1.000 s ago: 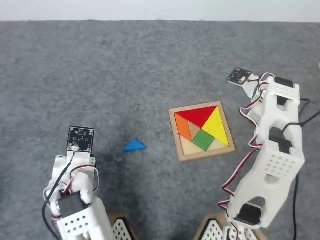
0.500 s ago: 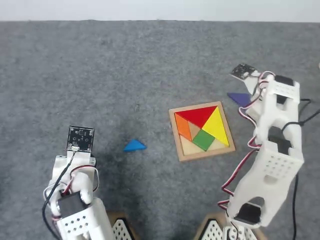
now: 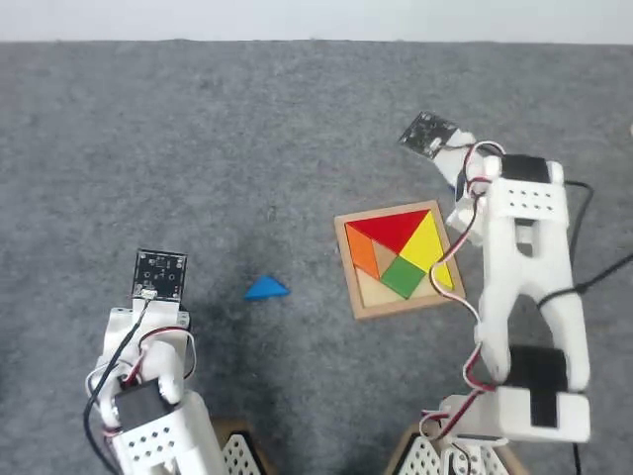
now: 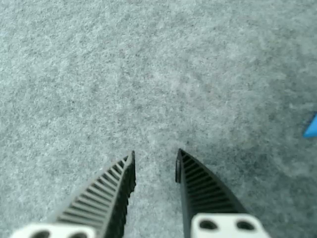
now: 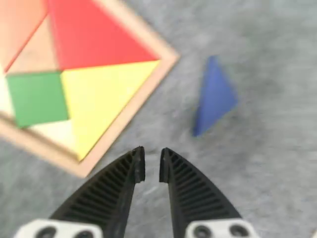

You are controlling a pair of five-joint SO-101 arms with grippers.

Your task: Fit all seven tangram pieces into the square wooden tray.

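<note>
Over on the right side of the grey table (image 3: 247, 129), the wooden tray (image 3: 410, 303) sits flat. It's got a red triangle (image 3: 394, 230), a yellow triangle (image 3: 430, 252), a green square (image 3: 402, 276), an orange piece (image 3: 362, 255) and a little tan triangle (image 3: 382, 259) already inside, all packed edge to edge. The pale patch along the tray's near edge looks like bare wood, but honestly I can't tell for sure.

Two pieces are outside. A dark blue triangle (image 5: 214, 96) lies on the table just beside one tray corner, not touching it. A light blue triangle (image 3: 266, 288) sits off to the left of the tray, between it and the left arm.

Right claw (image 5: 152, 156) hovers above the table by the tray's edge, near the dark blue triangle, jaws only a crack apart and holding nothing. Left claw (image 4: 155, 156) is parted wider, also empty, with the light blue triangle off to one side.
</note>
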